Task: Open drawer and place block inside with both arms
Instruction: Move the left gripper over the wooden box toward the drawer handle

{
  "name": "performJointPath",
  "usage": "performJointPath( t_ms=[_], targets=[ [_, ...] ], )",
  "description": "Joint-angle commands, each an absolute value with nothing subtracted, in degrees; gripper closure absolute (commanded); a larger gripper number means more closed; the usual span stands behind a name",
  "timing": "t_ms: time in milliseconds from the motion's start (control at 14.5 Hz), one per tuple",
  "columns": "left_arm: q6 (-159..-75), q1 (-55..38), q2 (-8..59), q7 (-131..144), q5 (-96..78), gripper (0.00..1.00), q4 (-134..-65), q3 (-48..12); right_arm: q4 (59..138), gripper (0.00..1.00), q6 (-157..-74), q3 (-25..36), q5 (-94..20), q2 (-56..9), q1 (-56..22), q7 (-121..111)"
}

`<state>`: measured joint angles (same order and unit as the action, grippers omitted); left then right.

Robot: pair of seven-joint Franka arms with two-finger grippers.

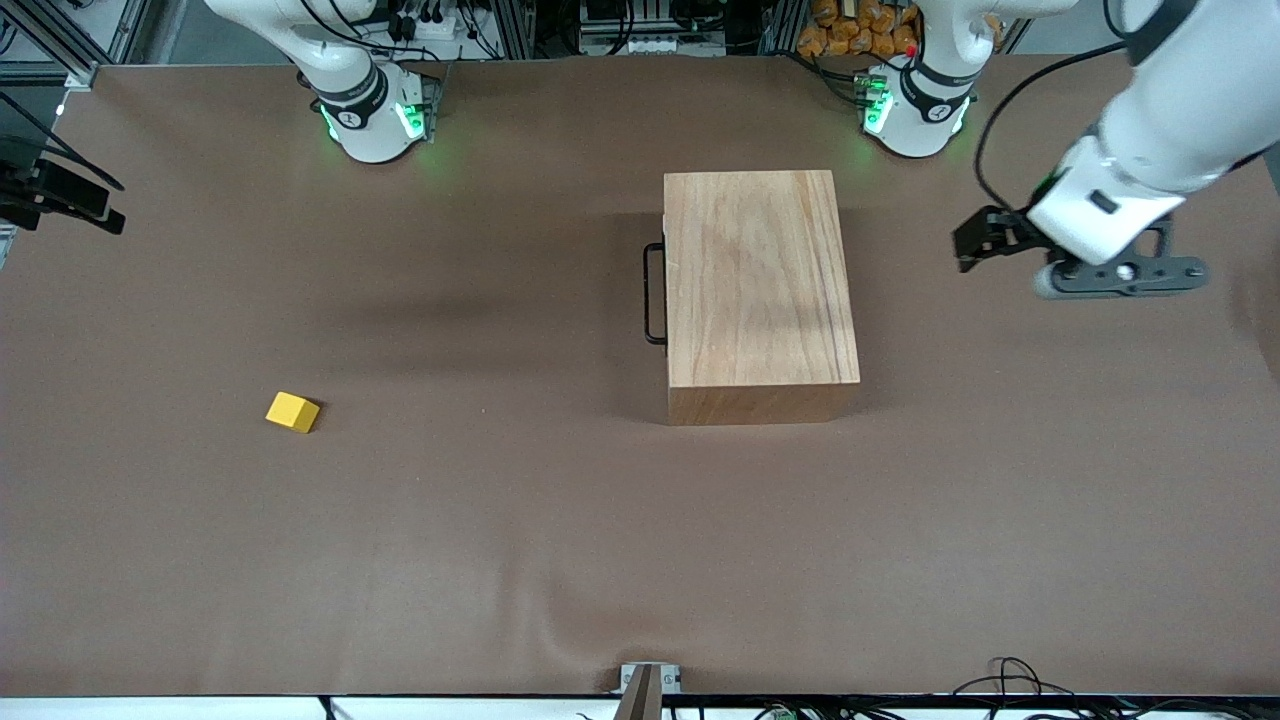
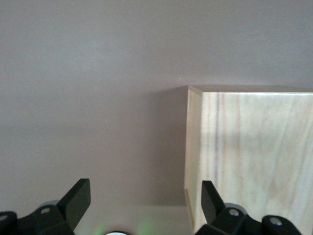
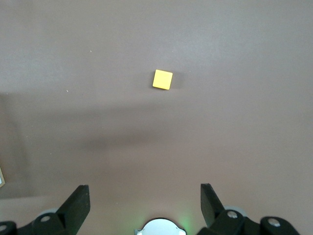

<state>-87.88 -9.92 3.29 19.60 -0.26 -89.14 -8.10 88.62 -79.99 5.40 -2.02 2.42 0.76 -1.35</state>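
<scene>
A smooth, grained wooden box [image 1: 758, 285] holds the closed drawer, its wire handle [image 1: 653, 294] at nine o'clock. The yellow cube block [image 1: 292, 412] lies at its eight o'clock. Both the left gripper [image 1: 985, 240] and the right gripper [image 3: 145, 205] hover released.

Overall light: even, bright, from overhead.
Shadows: soft dark bands across the brown table [image 1: 500, 520] beside the wooden box [image 1: 755, 280], toward the right arm's end.
Glow: green light pools on the table under both arm bases [image 1: 375, 120].
Glare: pale sheen on the box top in the left wrist view.
Focus: front view crisp; both wrist views slightly soft.
</scene>
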Motion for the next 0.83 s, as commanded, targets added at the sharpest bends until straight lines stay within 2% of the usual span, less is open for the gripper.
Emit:
performJointPath(
  t_ms=[0,760],
  targets=[
    [-87.5,-14.7,4.8,27.5,-0.4,0.0,-88.5,-8.3,90.3,0.0,-80.9,5.8,-1.2,2.7,-0.1,-0.8],
    [-88.6,-35.1,19.5,56.5,0.0,0.0,-77.2,-8.0,91.4,0.0,-81.7,5.9,-2.4,3.3,0.3,-1.1]
  ],
)
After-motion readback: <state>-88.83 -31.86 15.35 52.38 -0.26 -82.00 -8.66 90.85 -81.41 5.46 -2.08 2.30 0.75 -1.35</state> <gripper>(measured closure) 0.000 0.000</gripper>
